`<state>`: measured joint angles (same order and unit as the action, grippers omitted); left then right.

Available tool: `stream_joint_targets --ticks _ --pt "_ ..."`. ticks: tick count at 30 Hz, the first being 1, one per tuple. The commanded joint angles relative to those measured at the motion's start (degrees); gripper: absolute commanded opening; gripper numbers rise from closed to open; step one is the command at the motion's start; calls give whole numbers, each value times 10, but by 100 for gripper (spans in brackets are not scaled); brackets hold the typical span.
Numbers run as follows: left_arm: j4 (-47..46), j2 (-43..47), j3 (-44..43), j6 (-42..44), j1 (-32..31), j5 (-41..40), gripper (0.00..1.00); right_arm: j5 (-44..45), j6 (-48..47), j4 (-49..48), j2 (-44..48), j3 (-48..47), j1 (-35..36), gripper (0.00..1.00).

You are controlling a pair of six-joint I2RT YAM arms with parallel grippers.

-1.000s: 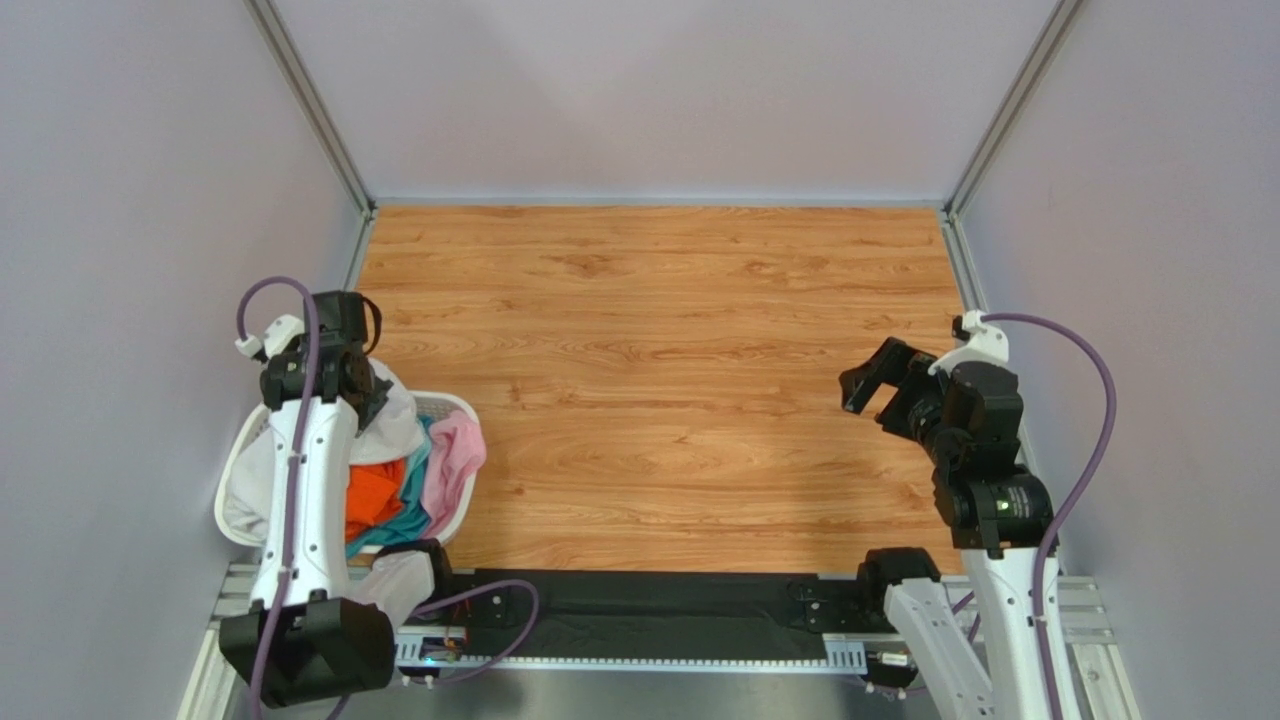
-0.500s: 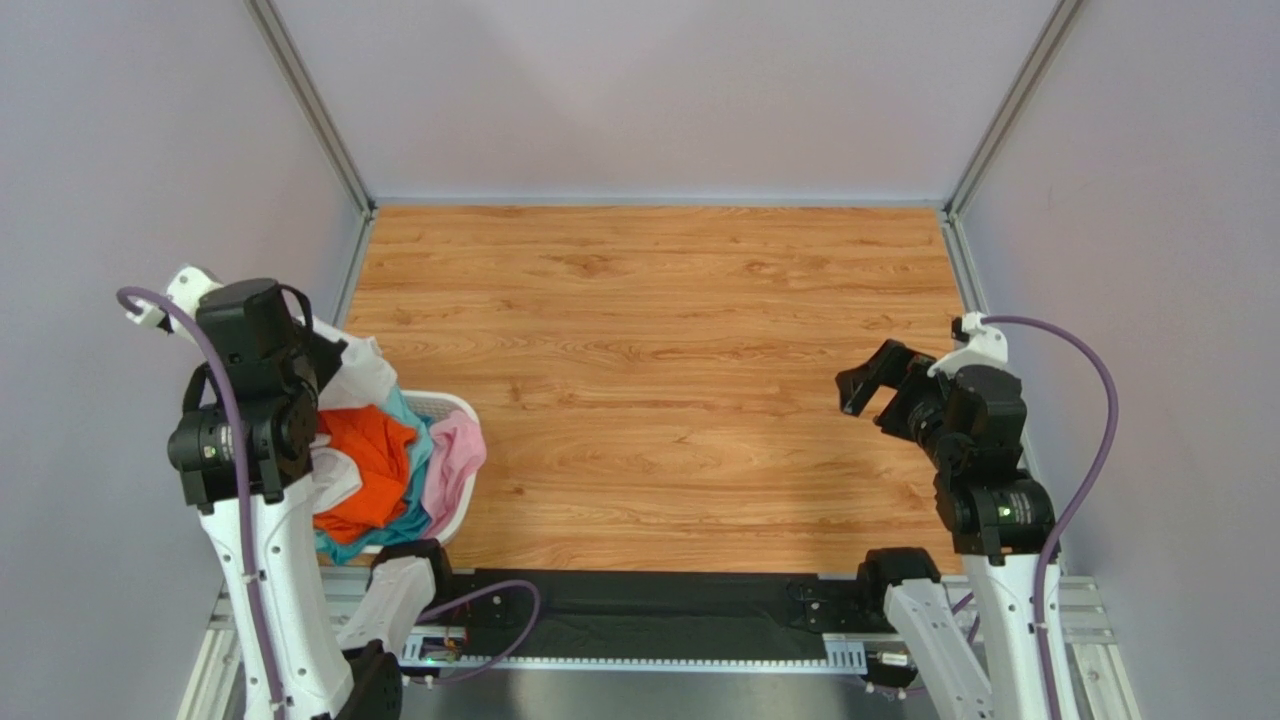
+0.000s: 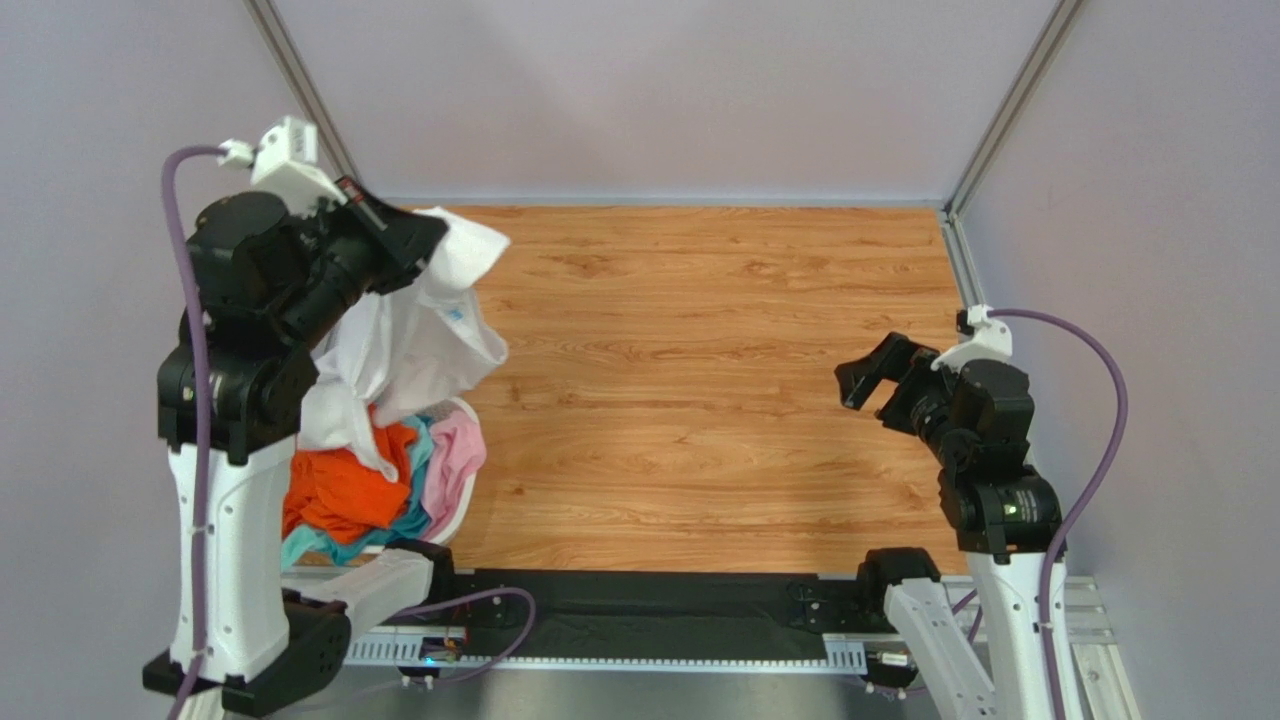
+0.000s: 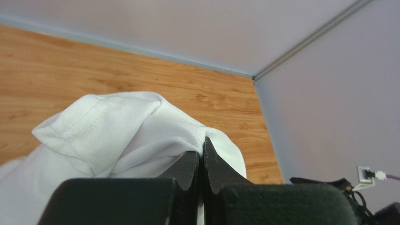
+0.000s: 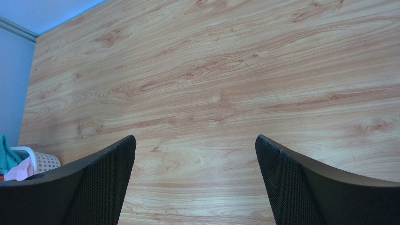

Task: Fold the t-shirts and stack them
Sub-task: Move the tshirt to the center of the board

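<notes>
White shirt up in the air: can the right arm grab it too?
Probably yes, with a long stretch. The white shirt hangs from the left tool, the right tool is open, and nothing stands between them.

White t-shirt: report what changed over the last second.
The left gripper, shut on the white t-shirt, rose out of the basket and swung toward the far-left corner, lifting it high. The orange shirt, teal shirt and pink shirt stayed in the basket; the right gripper stayed open.

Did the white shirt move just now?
Yes. The plain white cloth t-shirt has risen from the white perforated plastic basket toward the far wall, pinched in the left gripper.
</notes>
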<state>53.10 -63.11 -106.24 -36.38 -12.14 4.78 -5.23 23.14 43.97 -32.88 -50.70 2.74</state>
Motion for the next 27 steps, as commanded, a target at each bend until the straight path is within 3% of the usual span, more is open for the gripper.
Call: stream_joint_targets --ticks 1,6,10,14,17,22,25,26,27 --pt "-71 -49 -53 36 -80 43 0 6 9 1 -3 -28 -3 100" --pt "-157 -109 -89 22 -164 102 0 63 20 18 -1 -34 -2 100" --pt "-189 -171 -155 23 -242 105 0 129 27 45 1 -50 -2 100" --pt "-201 -225 -179 11 -264 144 0 141 11 52 16 -56 -2 100" --pt "-215 -204 -85 5 -265 97 0 152 4 56 23 -56 -3 100" --pt "-215 -142 117 -16 -263 -86 1 135 4 60 22 -42 -2 100" --pt "-205 -115 248 -40 -242 -138 13 85 -1 66 6 -25 -2 100" --pt "-197 -115 303 -48 -231 -139 31 70 -5 66 0 -20 -1 100" --pt "-187 -116 326 -64 -217 -129 41 39 -10 68 -11 -13 -1 100"
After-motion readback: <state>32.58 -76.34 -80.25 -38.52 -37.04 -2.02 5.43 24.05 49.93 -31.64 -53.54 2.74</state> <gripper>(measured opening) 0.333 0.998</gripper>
